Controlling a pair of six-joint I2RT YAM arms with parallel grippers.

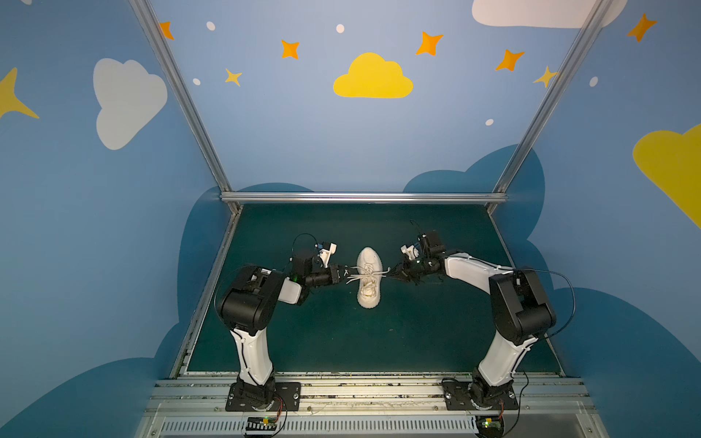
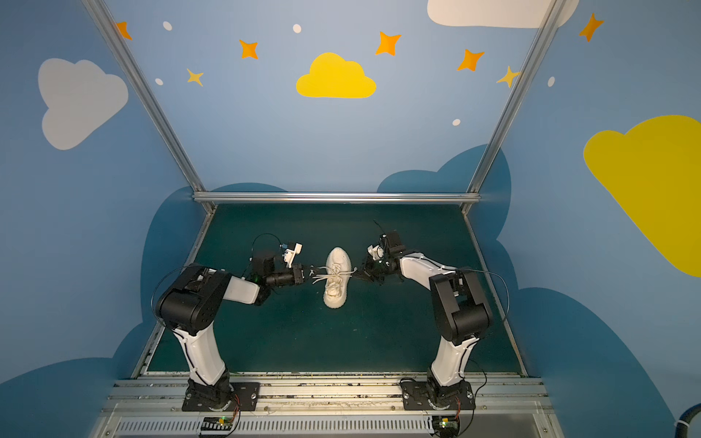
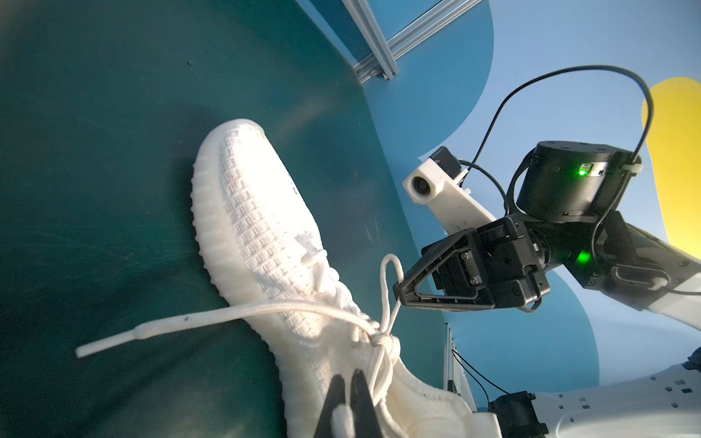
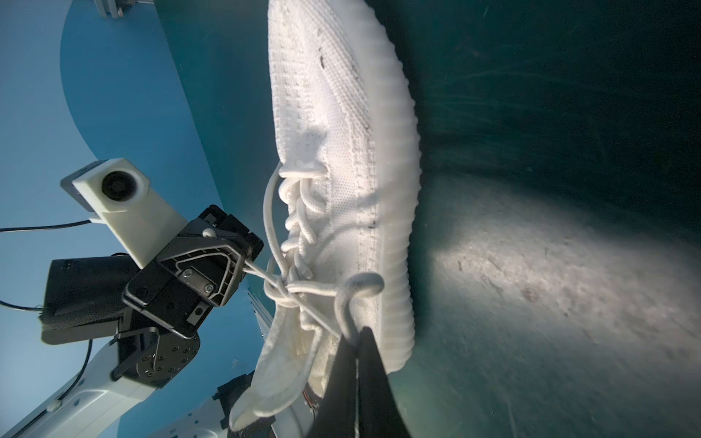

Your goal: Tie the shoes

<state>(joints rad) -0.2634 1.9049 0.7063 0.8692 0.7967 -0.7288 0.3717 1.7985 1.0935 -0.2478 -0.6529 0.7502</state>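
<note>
A single off-white knit sneaker (image 1: 368,278) (image 2: 337,278) stands upright on its chunky ribbed sole (image 3: 203,227) near the middle of the green mat (image 1: 341,341). Its toe points at the back wall. The cream laces (image 4: 303,212) zigzag up the tongue and meet in a small knot (image 3: 381,337) (image 4: 282,292). From there a loop (image 3: 389,273) stretches out taut to each side. One loose end (image 3: 125,339) trails over the sole towards the mat.
</note>
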